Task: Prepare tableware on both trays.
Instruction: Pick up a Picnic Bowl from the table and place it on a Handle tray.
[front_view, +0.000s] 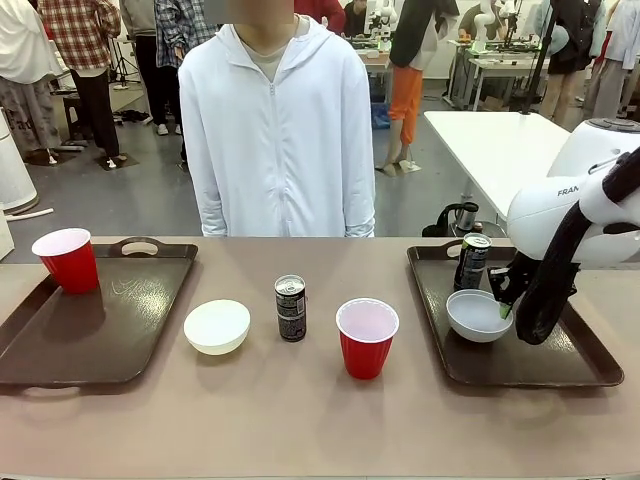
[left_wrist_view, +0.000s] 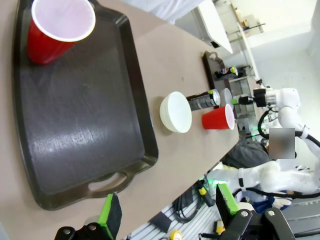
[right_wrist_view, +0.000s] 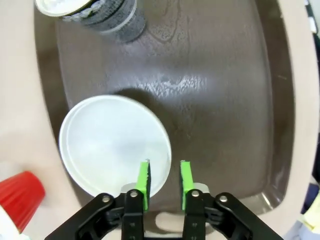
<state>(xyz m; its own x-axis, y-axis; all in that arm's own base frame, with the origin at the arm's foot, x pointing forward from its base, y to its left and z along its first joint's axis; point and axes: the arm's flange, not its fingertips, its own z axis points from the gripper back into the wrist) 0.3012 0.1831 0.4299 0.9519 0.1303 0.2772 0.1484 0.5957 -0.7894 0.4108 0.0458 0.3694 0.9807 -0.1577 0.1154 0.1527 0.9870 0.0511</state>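
**Right claw** (right_wrist_view: 164, 175): My green pads (right_wrist_view: 143, 176) stand a narrow gap apart, astride the near rim of the shallow grey-white bowl (right_wrist_view: 112, 145). One pad lies over the bowl's inside and the other is outside its wall. I cannot tell whether they pinch the rim or stand free of it.

The bowl sits flat on the floor of the dark brown rectangular plastic tray (right_wrist_view: 220, 100) directly beneath this claw, close to one long raised rim. Ahead of the claw, beyond the bowl and on the same tray, a small dark drink can with a silver top (right_wrist_view: 95, 15) stands upright, apart from the bowl. To one side of the claw, past the tray's rim, a red plastic cup (right_wrist_view: 17, 197) stands on the beige table (front_view: 300, 420).

**Left claw** (left_wrist_view: 167, 207): The jaws are spread wide with nothing between them. The claw hangs just short of the cut-out handle end of the second dark brown tray (left_wrist_view: 75, 125).

In that tray's far corner from the claw, a second red plastic cup with a white inside (left_wrist_view: 57, 25) stands upright. Beyond the tray's long rim, three things stand on the table in a row leading away from the claw:
- a cream-white bowl (left_wrist_view: 176, 111)
- a second dark can (left_wrist_view: 202, 100)
- the first red plastic cup
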